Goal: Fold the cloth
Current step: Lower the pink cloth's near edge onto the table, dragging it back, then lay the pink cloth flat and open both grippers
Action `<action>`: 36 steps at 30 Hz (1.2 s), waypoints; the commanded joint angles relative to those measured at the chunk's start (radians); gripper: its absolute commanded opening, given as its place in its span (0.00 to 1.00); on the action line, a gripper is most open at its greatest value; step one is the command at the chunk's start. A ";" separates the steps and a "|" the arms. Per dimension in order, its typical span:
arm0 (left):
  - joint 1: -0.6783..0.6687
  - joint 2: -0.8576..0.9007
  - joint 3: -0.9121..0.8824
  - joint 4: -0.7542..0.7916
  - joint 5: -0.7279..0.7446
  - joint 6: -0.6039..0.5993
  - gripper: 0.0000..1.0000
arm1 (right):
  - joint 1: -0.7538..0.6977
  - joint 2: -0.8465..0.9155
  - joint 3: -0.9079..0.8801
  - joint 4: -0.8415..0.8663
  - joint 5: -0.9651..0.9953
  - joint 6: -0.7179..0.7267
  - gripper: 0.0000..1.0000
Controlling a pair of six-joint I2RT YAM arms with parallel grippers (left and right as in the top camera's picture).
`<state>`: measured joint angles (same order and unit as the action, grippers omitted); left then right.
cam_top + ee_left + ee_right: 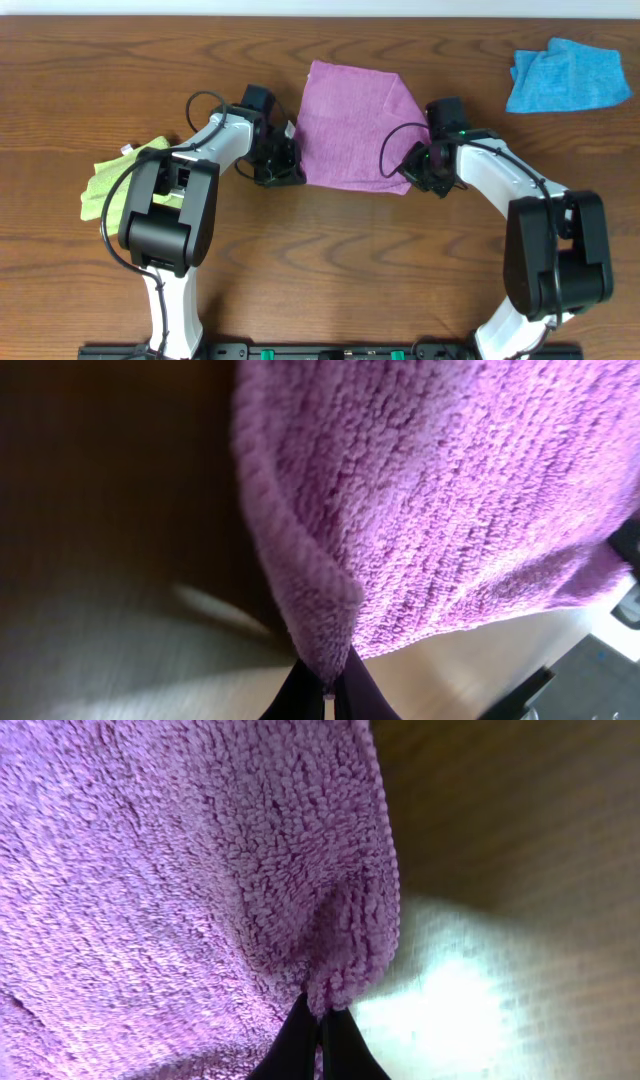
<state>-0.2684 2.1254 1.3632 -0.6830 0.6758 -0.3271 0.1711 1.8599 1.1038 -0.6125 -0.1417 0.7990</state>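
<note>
Wooden table (330, 260) holds the cloth (350, 120) at far centre; our left gripper (330, 682) and right gripper (320, 1025) each pinch a near corner. Grasp looks made, so next we should lift both corners together toward the far edge.

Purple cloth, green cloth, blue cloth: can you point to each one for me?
purple cloth (350, 120), overhead view, on its middle.
green cloth (100, 190), overhead view, on its left side.
blue cloth (568, 75), overhead view, on its middle.
</note>
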 commanded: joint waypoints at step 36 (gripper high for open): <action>0.008 -0.507 -0.437 -0.076 -0.264 0.023 0.06 | 0.105 -0.104 -0.008 -0.215 0.036 -0.218 0.01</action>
<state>-0.2710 1.6718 0.9661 -0.7609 0.4679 -0.2882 0.2848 1.7752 1.1027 -0.8108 -0.1837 0.6159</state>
